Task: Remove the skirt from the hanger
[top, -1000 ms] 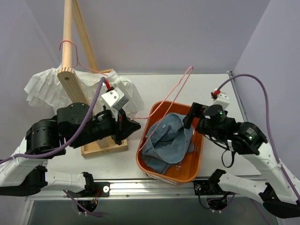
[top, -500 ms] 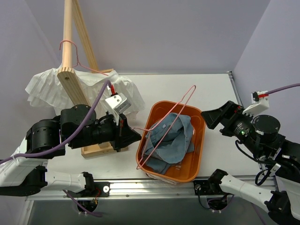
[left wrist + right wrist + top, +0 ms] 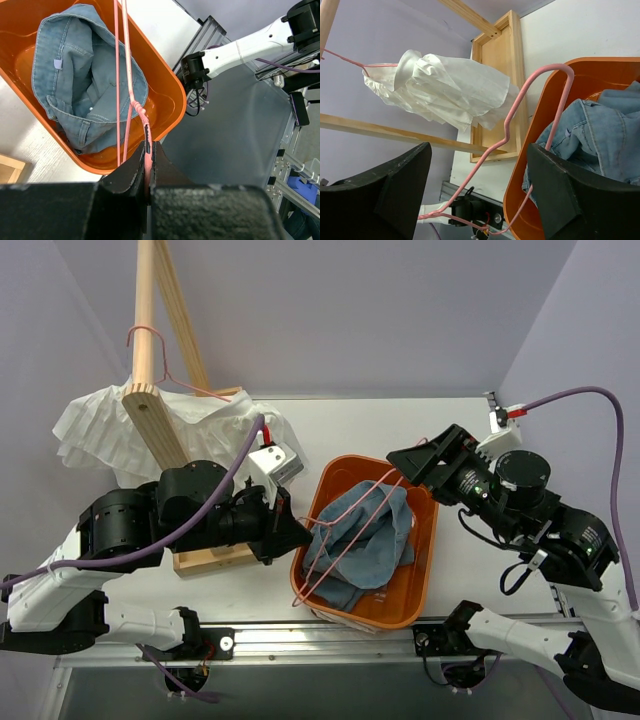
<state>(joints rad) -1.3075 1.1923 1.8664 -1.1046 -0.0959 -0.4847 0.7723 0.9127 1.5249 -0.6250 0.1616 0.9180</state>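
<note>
At far left, a white ruffled cloth (image 3: pixel 100 425) hangs by a pale wooden rack (image 3: pixel 150 410). Left gripper (image 3: pixel 148 150), held high: jaws clenched on a thin pink wire hanger (image 3: pixel 136 105). Crumpled blue denim skirt (image 3: pixel 365 540), its small white tag illegible, lies inside a glossy orange plastic tub (image 3: pixel 395 612). Right gripper (image 3: pixel 479 195): jaws parted, near the wire's far bend.
</note>
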